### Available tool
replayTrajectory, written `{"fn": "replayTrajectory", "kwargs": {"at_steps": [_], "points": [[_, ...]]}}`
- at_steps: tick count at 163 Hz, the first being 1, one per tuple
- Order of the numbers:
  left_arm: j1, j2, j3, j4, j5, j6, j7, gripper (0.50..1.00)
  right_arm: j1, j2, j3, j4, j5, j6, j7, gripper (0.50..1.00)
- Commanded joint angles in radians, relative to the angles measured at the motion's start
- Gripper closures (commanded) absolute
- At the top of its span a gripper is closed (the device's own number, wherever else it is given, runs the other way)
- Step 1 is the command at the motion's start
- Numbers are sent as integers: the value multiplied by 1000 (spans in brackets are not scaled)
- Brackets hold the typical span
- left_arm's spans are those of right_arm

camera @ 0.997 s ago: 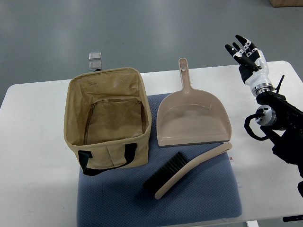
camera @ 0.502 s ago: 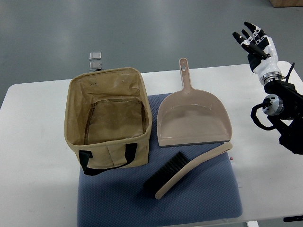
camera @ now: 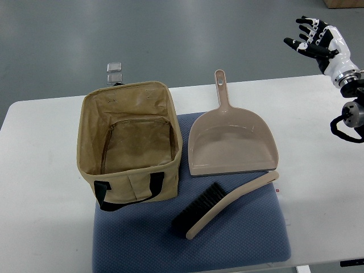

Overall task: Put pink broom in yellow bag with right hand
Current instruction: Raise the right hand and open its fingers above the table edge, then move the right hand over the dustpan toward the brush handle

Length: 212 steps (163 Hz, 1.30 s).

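The hand broom (camera: 224, 203) lies on a blue-grey quilted mat (camera: 239, 239), near the mat's front half. Its body is a dusty pinkish-beige plastic, slightly curved, with the handle end pointing up and to the right and the blunt head end toward the lower left. A dense tuft of black bristles runs along its left side, pointing toward the bag. Nothing touches it apart from the mat.

Just behind the broom, a matching pinkish-beige dustpan (camera: 232, 142) sits flat with its open lip facing the broom and its long handle, pierced by a hanging hole, pointing away across the white table (camera: 40, 170). The pan's front edge and the broom's handle tip are very near each other; whether they touch is unclear.

To the left stands the bag (camera: 129, 142), a tan-yellow fabric tote, upright with its mouth wide open and its inside bare of contents. Dark straps (camera: 128, 190) hang down its near wall. Its base rests mostly or wholly on the mat. Behind it, two small clear squares (camera: 114, 72) lie on the grey floor past the table edge; what they are is hard to tell.

The right hand (camera: 317, 41) is raised at the upper right corner, well apart from the broom, over the floor beyond the table, fingers spread and holding nothing. Its forearm is cut off by the right edge.
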Motion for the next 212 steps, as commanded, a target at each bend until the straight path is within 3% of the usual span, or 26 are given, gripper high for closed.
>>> {"fn": "replayTrajectory", "kwargs": {"at_steps": [1, 45, 82, 105, 133, 160, 212], "points": [[0, 0, 0, 0, 0, 0, 0, 500, 41, -35, -72, 3, -9, -1, -1, 570], [0, 0, 0, 0, 0, 0, 0, 500, 138, -79, -233, 49, -209, -3, -2, 570], [0, 0, 0, 0, 0, 0, 0, 500, 178, -211, -315, 244, -586, 15, 7, 570], [0, 0, 0, 0, 0, 0, 0, 500, 184, -312, -314, 385, -919, 66, 21, 570], [0, 0, 0, 0, 0, 0, 0, 500, 228, -386, -315, 509, -1098, 146, 47, 570], [0, 0, 0, 0, 0, 0, 0, 500, 227, -394, -317, 583, -1216, 201, 59, 570], [0, 0, 0, 0, 0, 0, 0, 500, 173, -374, -338, 656, -1321, 193, 30, 572]]}}
